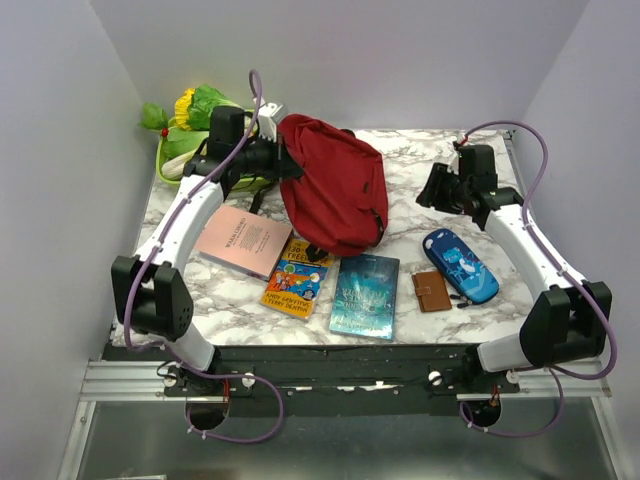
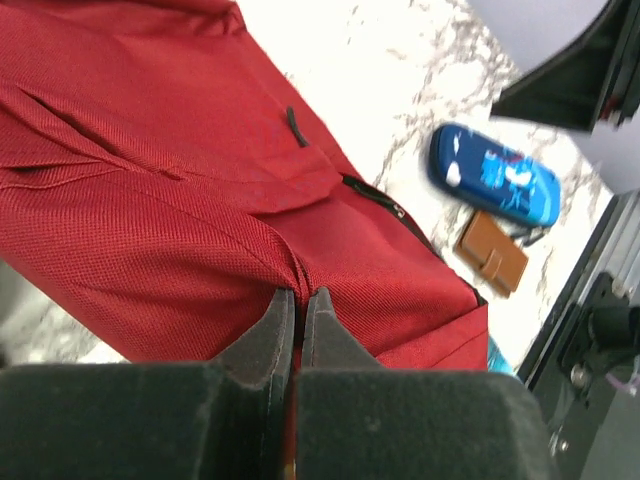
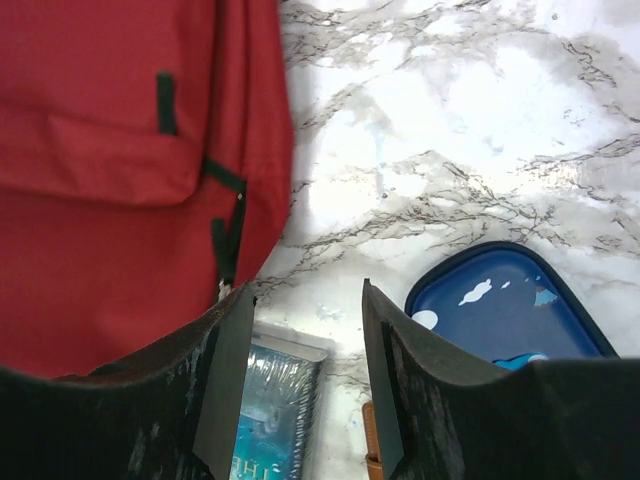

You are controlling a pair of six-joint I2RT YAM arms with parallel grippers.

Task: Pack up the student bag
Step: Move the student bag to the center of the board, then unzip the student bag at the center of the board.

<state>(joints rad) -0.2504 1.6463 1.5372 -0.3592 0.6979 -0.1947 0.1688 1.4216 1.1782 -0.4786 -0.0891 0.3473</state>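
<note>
The student bag (image 1: 330, 190) lay near the middle of the bench (image 1: 410, 160), toward its far edge, with its near end overlapping a colourful book (image 1: 298, 280). The left end effector (image 2: 298, 298) was closed, pinching a fold of red fabric on the bag's left side. The right end effector (image 3: 303, 292) hung just right of the bag with its jaws apart and nothing between them. A blue pencil case (image 1: 460, 265) lay close to the bench's right edge.

**Surface notes**

You have the student bag (image 2: 150, 200) in coarse woven red cloth, matt. Your table (image 3: 450, 130) is marble-patterned, smooth, with a slight sheen. The blue pencil case (image 2: 495, 185) has a glossy hard shell, the teal book (image 3: 275, 400) a shiny cover. The brown wallet (image 2: 492, 255) is leather-look and matt.
</note>
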